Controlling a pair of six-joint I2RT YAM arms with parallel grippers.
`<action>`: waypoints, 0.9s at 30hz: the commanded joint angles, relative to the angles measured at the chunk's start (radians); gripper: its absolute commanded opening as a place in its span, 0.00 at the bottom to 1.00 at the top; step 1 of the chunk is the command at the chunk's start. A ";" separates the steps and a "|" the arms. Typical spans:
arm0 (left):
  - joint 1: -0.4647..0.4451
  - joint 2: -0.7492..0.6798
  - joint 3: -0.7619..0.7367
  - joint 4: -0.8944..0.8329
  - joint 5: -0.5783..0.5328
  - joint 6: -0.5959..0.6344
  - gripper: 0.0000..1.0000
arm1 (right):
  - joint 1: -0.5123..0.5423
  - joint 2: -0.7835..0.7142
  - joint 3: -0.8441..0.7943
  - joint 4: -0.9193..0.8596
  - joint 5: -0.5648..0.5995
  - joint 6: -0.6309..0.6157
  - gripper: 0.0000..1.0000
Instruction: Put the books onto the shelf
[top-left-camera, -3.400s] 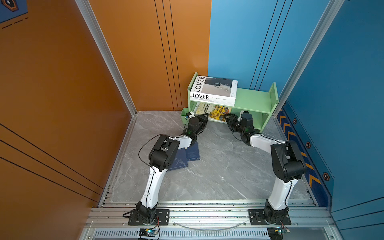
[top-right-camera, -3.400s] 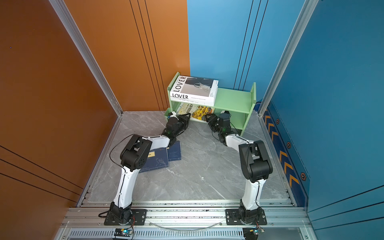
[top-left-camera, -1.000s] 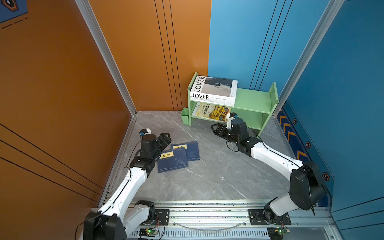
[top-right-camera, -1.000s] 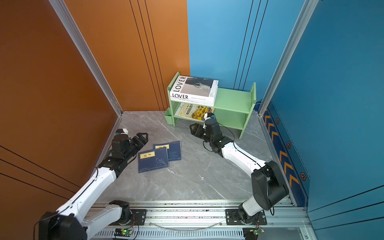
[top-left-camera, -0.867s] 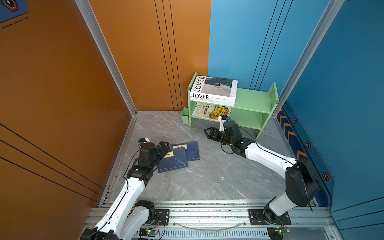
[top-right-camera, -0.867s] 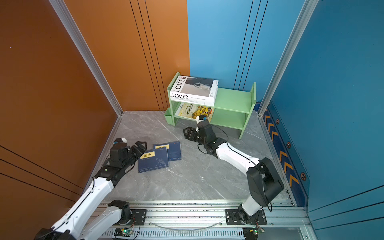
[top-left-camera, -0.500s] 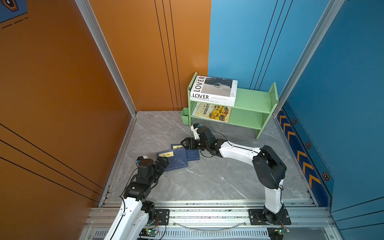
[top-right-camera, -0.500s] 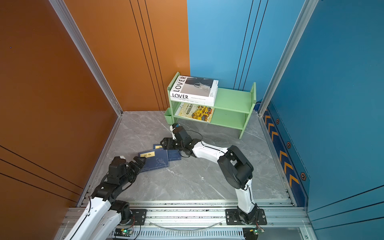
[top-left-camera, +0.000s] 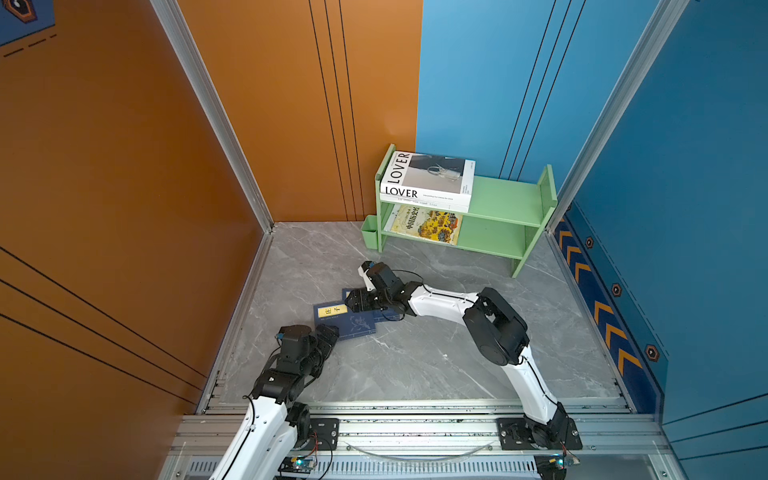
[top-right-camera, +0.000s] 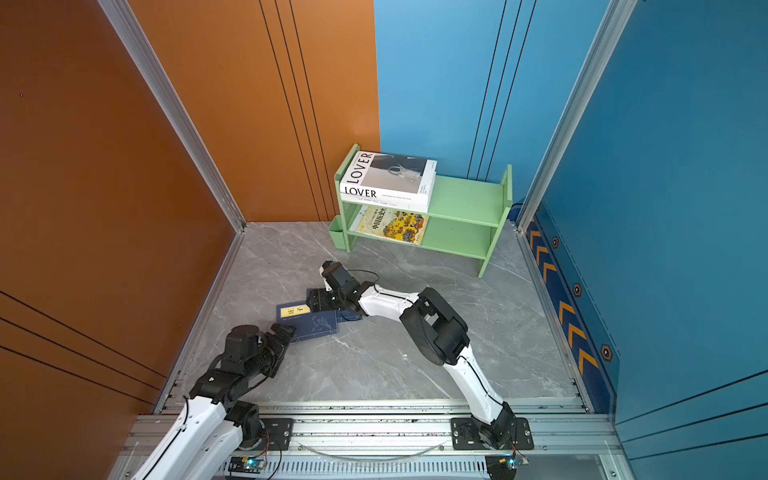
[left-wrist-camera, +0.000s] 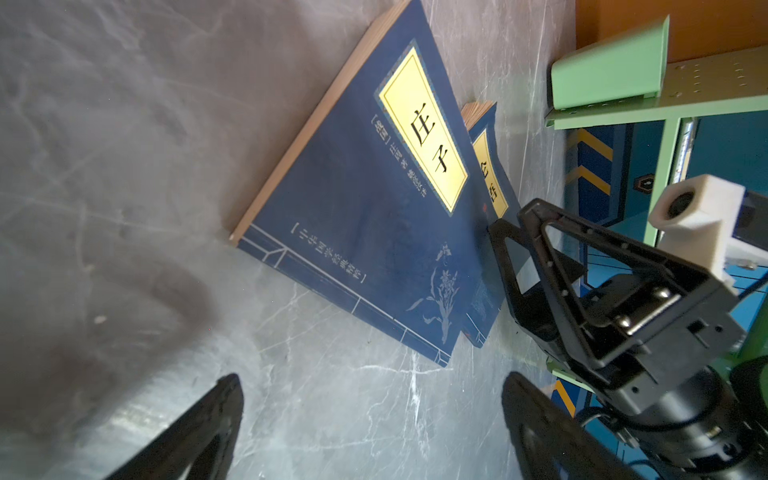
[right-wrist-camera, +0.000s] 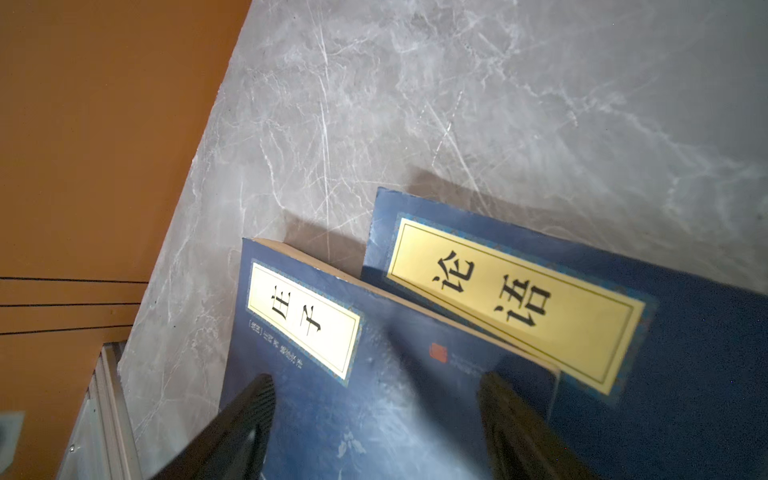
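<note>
Navy-covered and flat, two books are lying overlapped on the grey marble worktop (top-left-camera: 415, 361), nearer its left edge than its right. The front navy book (top-left-camera: 347, 322), with a yellow title label, is resting partly on the rear navy book (right-wrist-camera: 685, 374). The right gripper (top-left-camera: 353, 300) is reaching across from the right and hovering low over the pair. In its wrist view its jaws are standing well apart above the front book's cover, gripping nothing. Whether a fingertip is touching the cover cannot be told. The left gripper (top-left-camera: 328, 332) is hanging just beside that book's near left corner, jaws spread wide and empty. Toward the far right corner the green shelf (top-left-camera: 503, 199) is standing. The white LOVER book (top-left-camera: 432, 178) is lying on a second white book (top-left-camera: 424, 204) at the left end of the top tier. The yellow illustrated book (top-left-camera: 428, 224) is lying on the lower tier beneath them. A small green cup (top-left-camera: 369, 232) is hanging on the left end panel.
</note>
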 joint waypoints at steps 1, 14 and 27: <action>0.008 0.032 -0.016 0.050 0.020 0.005 0.98 | 0.003 0.037 0.052 -0.079 0.048 -0.009 0.74; 0.036 0.222 -0.063 0.317 0.009 0.014 0.98 | 0.006 0.071 0.050 -0.204 0.080 -0.009 0.67; 0.105 0.341 -0.078 0.610 0.070 0.096 0.91 | 0.021 0.104 0.031 -0.288 0.008 -0.018 0.63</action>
